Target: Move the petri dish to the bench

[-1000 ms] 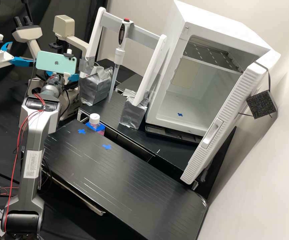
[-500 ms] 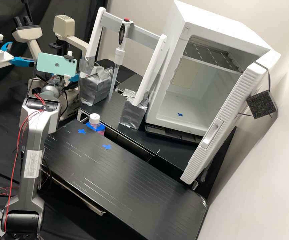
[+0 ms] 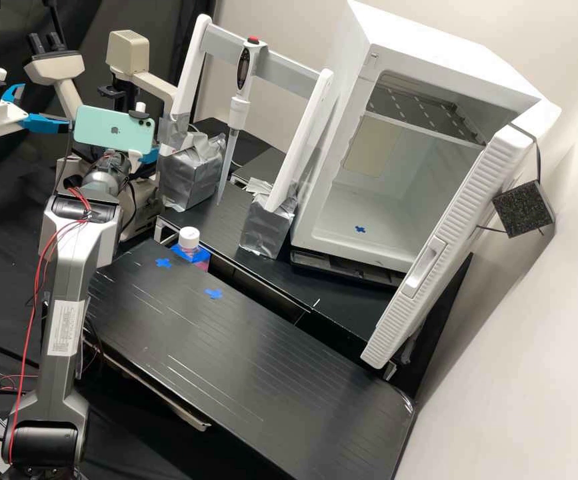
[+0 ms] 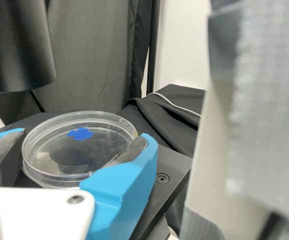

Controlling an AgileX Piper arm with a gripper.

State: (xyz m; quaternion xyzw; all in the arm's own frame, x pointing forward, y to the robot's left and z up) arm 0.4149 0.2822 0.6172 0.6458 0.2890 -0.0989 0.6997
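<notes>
At the microscope [image 3: 127,53], I have the end effector [image 4: 84,134] around the petri dish [image 4: 77,155], which looks upright on the dark stage [image 4: 172,167]. From here I can't tell whether it is wide of the dish or already holding it, and I can't make out any contact either. The dish lies right in its mouth, well apart from the table [image 3: 235,360].

I judge the step in hand to be the set-down, with the release and the withdrawal yet to do. Next I'd want the dish flat on the stage, confirmed in the wrist view, then a gentle opening of the fingers so the dish doesn't tip or slide. After that I'd draw the empty gripper back, keeping off the taped block [image 3: 192,177].
</notes>
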